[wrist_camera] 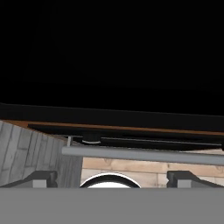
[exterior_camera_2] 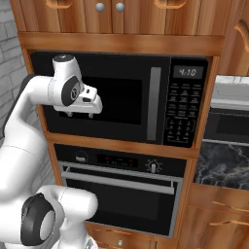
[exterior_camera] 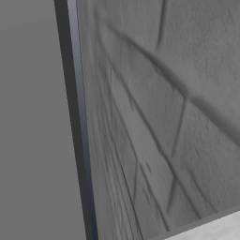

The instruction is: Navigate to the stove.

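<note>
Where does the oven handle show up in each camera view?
Left base view: this one faces the grey brick wall close up.
Right base view: the oven handle crosses the lower middle, below the microwave.
Hand view: the oven handle is the grey bar across the lower part.
Shared landmark: the grey brick wall, upper left in the right base view, lower left in the hand view.

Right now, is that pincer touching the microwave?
Cannot tell. In the right base view the pincer hangs in front of the microwave door, overlapping it, with no side-on angle to show a gap or contact.
</note>
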You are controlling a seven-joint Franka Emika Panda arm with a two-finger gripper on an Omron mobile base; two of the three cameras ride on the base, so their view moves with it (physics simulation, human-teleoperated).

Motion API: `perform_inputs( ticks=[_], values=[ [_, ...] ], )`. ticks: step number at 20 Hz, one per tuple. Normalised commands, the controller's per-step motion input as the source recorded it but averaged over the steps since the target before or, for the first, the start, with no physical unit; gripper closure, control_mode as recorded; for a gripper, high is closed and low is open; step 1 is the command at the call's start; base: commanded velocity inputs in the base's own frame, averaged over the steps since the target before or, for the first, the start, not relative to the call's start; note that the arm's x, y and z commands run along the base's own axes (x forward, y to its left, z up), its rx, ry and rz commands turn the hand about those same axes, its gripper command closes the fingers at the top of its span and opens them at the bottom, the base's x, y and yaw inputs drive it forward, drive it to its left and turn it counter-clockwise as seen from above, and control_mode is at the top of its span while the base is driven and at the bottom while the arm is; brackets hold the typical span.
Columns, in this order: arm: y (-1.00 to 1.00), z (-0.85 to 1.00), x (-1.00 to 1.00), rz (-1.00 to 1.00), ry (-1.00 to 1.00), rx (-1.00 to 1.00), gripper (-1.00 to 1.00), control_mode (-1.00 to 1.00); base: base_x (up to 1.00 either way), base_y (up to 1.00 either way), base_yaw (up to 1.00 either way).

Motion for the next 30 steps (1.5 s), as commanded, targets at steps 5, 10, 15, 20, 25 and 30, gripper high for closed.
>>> perform_inputs(
  ticks=[5, 10, 15, 20, 25, 30],
  values=[
    [0.0, 0.0, -0.01, 0.0, 0.0, 0.0, -1.0, 1.0, -0.07, 0.0, 0.0],
    [0.0, 0.0, 0.0, 0.0, 0.0, 0.0, -1.0, 1.0, -0.78, -0.1, -0.18],
    [0.0, 0.0, 0.0, 0.0, 0.0, 0.0, -1.0, 1.0, -0.58, -0.11, -0.53],
    [0.0, 0.0, 0.0, 0.0, 0.0, 0.0, -1.0, 1.0, -0.09, -0.25, -0.71],
    [0.0, 0.0, 0.0, 0.0, 0.0, 0.0, -1.0, 1.0, 0.0, -0.2, -0.83],
    [0.0, 0.0, 0.0, 0.0, 0.0, 0.0, -1.0, 1.0, 0.01, -0.23, -0.82]
  ],
)
